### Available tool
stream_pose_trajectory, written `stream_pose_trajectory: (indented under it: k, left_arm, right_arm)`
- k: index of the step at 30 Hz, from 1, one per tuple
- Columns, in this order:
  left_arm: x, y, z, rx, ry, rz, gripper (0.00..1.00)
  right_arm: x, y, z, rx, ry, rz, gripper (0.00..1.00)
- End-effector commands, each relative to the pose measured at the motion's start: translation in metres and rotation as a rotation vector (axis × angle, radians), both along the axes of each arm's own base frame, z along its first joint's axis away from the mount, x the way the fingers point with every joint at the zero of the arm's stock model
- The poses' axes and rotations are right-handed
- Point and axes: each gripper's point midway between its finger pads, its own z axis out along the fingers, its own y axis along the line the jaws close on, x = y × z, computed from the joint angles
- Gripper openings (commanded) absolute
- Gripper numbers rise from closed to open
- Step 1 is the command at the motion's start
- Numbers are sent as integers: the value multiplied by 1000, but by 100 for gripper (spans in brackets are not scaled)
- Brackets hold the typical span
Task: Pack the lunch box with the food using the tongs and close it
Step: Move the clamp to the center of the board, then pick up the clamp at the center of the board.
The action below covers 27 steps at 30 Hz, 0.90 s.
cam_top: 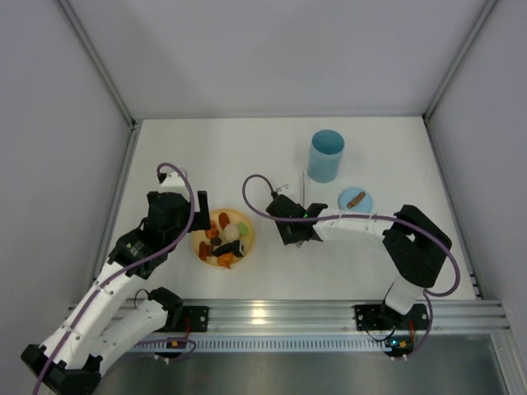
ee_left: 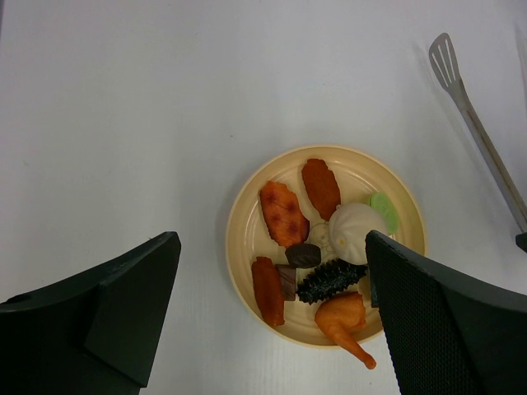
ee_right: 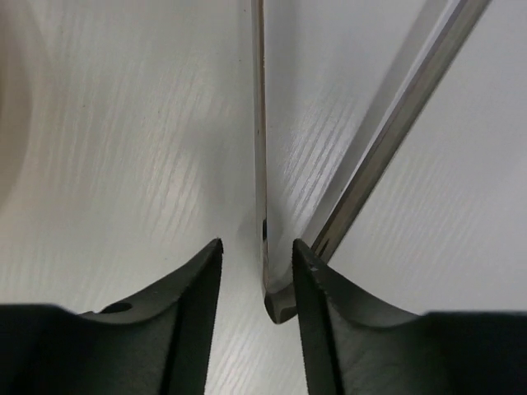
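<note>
The light blue lunch box [cam_top: 326, 155] stands open at the back, and its round lid [cam_top: 355, 199] with a brown handle lies flat to its right. Several food pieces [cam_top: 224, 237] [ee_left: 313, 247] sit on a yellow plate [cam_top: 250, 239] [ee_left: 234, 247]. The silver tongs [cam_top: 303, 191] [ee_left: 478, 132] [ee_right: 262, 164] lie on the table between plate and lunch box. My right gripper [cam_top: 295, 226] [ee_right: 257, 247] is low over their joined end with its jaws slightly apart. The right finger touches the metal and the left finger stands clear. My left gripper [cam_top: 169, 218] [ee_left: 270, 247] hangs wide open above the plate, holding nothing.
White walls enclose the table on the left, back and right. An aluminium rail [cam_top: 272, 313] with both arm bases runs along the near edge. The right arm's purple cable [cam_top: 251, 197] loops over the table between the plate and the tongs.
</note>
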Motion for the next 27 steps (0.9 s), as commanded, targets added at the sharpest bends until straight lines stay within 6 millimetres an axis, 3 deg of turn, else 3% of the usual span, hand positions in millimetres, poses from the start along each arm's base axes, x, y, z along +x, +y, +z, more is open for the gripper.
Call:
stream_pose_trajectory:
  k: [1, 7, 9, 11, 17, 27]
  left_arm:
    - [2, 0, 9, -10, -23, 9, 99]
    - [3, 0, 8, -8, -20, 9, 99]
    - [3, -1, 8, -10, -19, 8, 99]
    - [3, -1, 8, -10, -19, 10, 99]
    - [3, 0, 7, -6, -16, 12, 99]
    - [4, -1, 5, -1, -7, 10, 99]
  right_arm:
    - [5, 9, 40, 75, -96, -22, 41]
    - [13, 2, 62, 83, -164, -80, 62]
    - [20, -3, 64, 54, -191, -123, 73]
    - [26, -5, 58, 7, -182, -142, 82]
    - [46, 1, 39, -34, -174, -200, 95]
    - [67, -2, 17, 72, -89, -242, 97]
